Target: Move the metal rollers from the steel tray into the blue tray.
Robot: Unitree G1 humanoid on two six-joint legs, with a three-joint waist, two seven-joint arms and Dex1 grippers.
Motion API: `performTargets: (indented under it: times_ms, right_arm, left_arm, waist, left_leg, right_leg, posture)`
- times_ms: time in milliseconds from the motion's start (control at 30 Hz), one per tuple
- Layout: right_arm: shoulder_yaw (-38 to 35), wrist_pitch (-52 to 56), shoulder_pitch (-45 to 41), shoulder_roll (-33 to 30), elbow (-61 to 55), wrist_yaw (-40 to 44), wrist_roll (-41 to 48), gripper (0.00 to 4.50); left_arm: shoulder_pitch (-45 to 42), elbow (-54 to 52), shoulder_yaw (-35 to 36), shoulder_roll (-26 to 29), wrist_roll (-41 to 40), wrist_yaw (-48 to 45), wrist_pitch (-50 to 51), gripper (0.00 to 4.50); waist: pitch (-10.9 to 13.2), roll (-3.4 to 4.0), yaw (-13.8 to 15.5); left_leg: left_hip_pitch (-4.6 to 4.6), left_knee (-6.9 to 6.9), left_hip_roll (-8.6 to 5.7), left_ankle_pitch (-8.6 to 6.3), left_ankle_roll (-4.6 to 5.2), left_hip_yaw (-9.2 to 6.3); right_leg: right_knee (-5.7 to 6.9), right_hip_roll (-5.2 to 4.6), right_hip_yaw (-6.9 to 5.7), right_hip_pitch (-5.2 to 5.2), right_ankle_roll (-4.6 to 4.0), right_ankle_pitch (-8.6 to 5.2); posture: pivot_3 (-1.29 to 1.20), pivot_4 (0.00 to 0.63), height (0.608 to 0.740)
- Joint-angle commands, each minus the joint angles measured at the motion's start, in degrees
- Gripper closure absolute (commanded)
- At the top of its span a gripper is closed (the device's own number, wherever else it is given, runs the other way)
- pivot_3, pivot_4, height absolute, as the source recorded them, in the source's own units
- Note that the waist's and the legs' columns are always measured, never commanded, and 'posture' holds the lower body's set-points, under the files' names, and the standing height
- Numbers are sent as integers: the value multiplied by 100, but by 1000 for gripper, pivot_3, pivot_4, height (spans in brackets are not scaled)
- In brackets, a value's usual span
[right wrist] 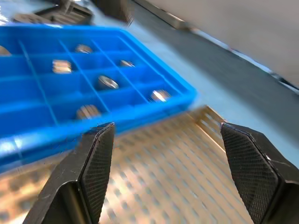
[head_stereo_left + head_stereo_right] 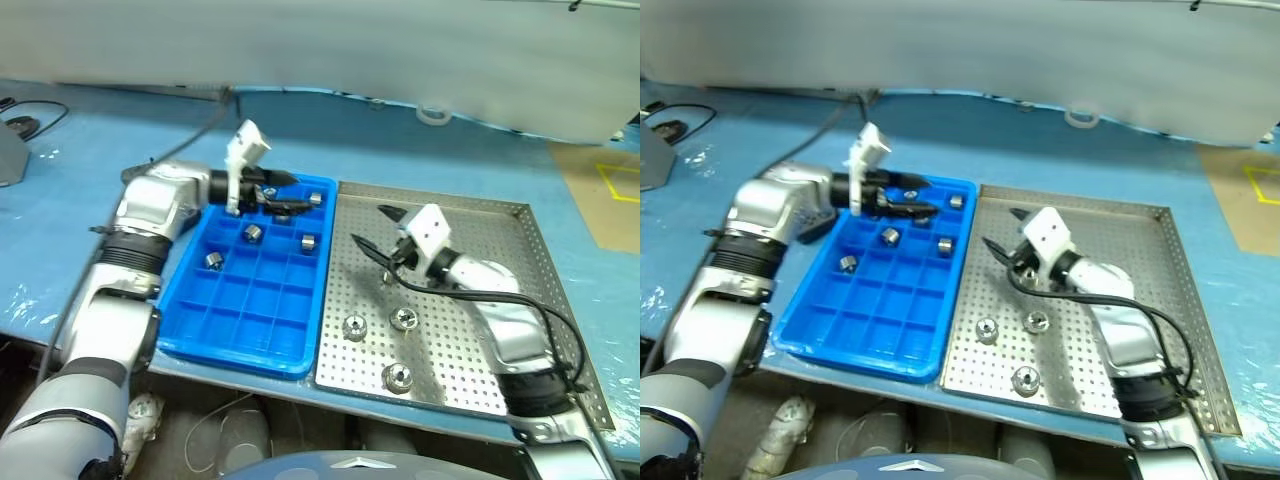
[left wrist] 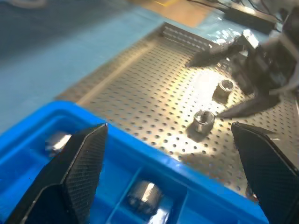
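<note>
Steel tray, near edge: the steel tray [image 2: 480, 390] lies on the blue desk [image 2: 80, 190], just beside the blue tray and to its right; one metal roller [image 2: 397, 376] sits closest to the front rim.
Rollers mid-tray: two more metal rollers, [image 2: 354, 326] and [image 2: 404, 318], stand upright on the perforated floor, near each other but apart.
Right pincer: the right pincer [image 2: 370, 228] hangs above the steel tray beyond those rollers, jaws spread and empty, touching nothing.
Blue tray: the blue tray [image 2: 240, 345] has its nearer compartments bare; rollers sit singly in cells farther back, at [image 2: 213, 260], [image 2: 253, 233], [image 2: 308, 243] and [image 2: 315, 198].
Left pincer: the left pincer [image 2: 285, 193] reaches over the far end of the blue tray, jaws wide apart with nothing between them.
Progress: by my count several are across and four remain on the steel.
Handling: these look like solid metal, so stiff, dense for their bulk, and not fragile; the polished round flanks are likely slippery and could roll or squirt out of a skewed pinch.
Where to grip: best taken from above, fingers on opposite sides of the round body, squarely across the centre hole.
</note>
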Motion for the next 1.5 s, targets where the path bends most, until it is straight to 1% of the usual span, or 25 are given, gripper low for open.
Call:
performTargets:
  times_ms: [33,100,133,167,200,300,367,467,600,733,800,867,900,1000,1100,1233,1500]
  right_arm:
    - [-824,478,561,-221,-1029,-342,137,742]
    - [-991,716,981,-239,-1508,-488,90,742]
    - [-1076,850,1191,-214,-1760,-592,59,742]
    - [-1141,933,1323,-200,-1907,-657,52,742]
    - [-1198,1017,1444,-175,-2051,-730,51,742]
    - [-1387,1283,2009,37,-2640,-1078,-12,742]
    - [-1432,1383,2237,115,-2895,-1199,-16,742]
    - [-1448,1497,2445,201,-3134,-1359,-45,742]
    - [-1336,1510,2723,342,-3287,-1608,-191,742]
    - [-1209,1551,2775,328,-3353,-1707,-296,742]
    - [-1251,1541,2794,329,-3344,-1698,-276,742]
    - [-1265,1538,2792,301,-3303,-1692,-278,742]
    - [-1268,1541,2790,295,-3298,-1692,-275,742]
    - [-1244,1595,2731,289,-3323,-1700,-259,742]
    - [-1210,1584,2743,303,-3302,-1706,-268,742]
    - [-1137,1583,2706,308,-3255,-1705,-268,742]
    - [-1110,1580,2507,227,-3091,-1639,-236,742]
  left_arm:
    - [-468,813,-317,-673,347,-305,-832,23]
    - [-719,1475,-352,-1077,507,-380,-1195,23]
    - [-845,1845,-373,-1280,624,-358,-1449,23]
    - [-936,2120,-375,-1421,720,-333,-1639,23]
    - [-1027,2380,-354,-1557,791,-317,-1784,23]
    - [-1276,3141,-390,-2104,1068,-301,-2185,23]
    - [-1367,3484,-449,-2310,1315,-225,-2359,23]
    - [-1435,3793,-415,-2437,1553,-172,-2570,23]
    - [-1489,4088,-285,-2470,1796,258,-2722,23]
    - [-1543,4142,-143,-2361,1893,234,-2775,23]
    - [-1573,4151,-46,-2296,1890,227,-2743,23]
    - [-1562,4161,-45,-2191,1990,303,-2842,23]
    - [-1553,4165,-51,-2156,2036,323,-2889,23]
    - [-1550,4126,42,-1874,2039,108,-2974,23]
    - [-1468,4105,-24,-1646,2184,114,-3206,23]
    - [-1290,4027,-129,-1459,2354,-33,-3558,23]
    - [-1039,3994,-157,-1547,2565,6,-3655,23]
  waist:
    - [1,4,-41]
    - [1,3,-159]
    - [0,2,-227]
    - [-1,2,-302]
    - [-2,3,-363]
    - [-8,13,-588]
    - [-12,19,-739]
    - [-14,23,-1053]
    - [-24,39,-1452]
    - [-32,62,-1825]
    - [-32,63,-1968]
    - [-34,67,-2086]
    - [-34,71,-2139]
    - [-33,75,-2263]
    - [-32,77,-2317]
    - [-32,78,-2316]
    - [-29,81,-2320]
  left_leg:
    - [-1,2,1,-1,2,0]
    - [2,4,1,-3,14,3]
    - [2,8,1,-1,28,4]
    - [4,9,1,-2,32,4]
    - [8,11,0,-6,38,6]
    - [17,12,-1,-15,52,15]
    - [18,15,-1,-37,79,17]
    - [13,30,-6,-51,101,13]
    - [-17,58,-7,-64,120,6]
    - [-61,82,-28,-82,148,-11]
    - [-73,85,-50,-88,176,-18]
    - [-72,94,-81,-105,206,-18]
    - [-74,96,-99,-115,222,-17]
    - [-90,112,-119,-133,253,-14]
    - [-101,135,-126,-144,272,-14]
    - [-102,150,-126,-148,278,-16]
    - [-101,178,-126,-154,286,-20]
  right_leg:
    - [-12,0,-2,6,-1,-1]
    - [-23,-1,3,12,-1,-1]
    - [-31,-1,5,10,1,0]
    - [-32,-1,5,13,0,0]
    - [-35,-2,11,15,1,0]
    - [-46,-3,21,17,2,-1]
    - [-54,-4,27,18,4,-3]
    - [-60,-12,34,19,8,-6]
    - [-76,-16,18,19,10,-7]
    - [-119,-24,-20,22,12,-6]
    - [-142,-34,-24,25,16,-2]
    - [-143,-67,-28,34,18,-1]
    - [-145,-99,-30,35,18,-1]
    - [-158,-113,-33,39,18,-1]
    - [-159,-126,-39,42,19,-1]
    - [-158,-127,-40,50,19,-1]
    - [-154,-129,-40,63,19,-1]
  posture:
    - [-406,150,740]
    - [-495,150,740]
    - [-495,150,740]
    - [-557,150,740]
    - [-557,150,740]
    - [-656,150,740]
    - [-685,150,740]
    - [-728,150,740]
    - [-761,150,740]
    - [-759,150,740]
    - [-756,150,740]
    - [-752,150,740]
    - [-752,150,740]
    - [-752,150,740]
    - [-752,150,740]
    - [-722,150,740]
    - [-701,150,740]
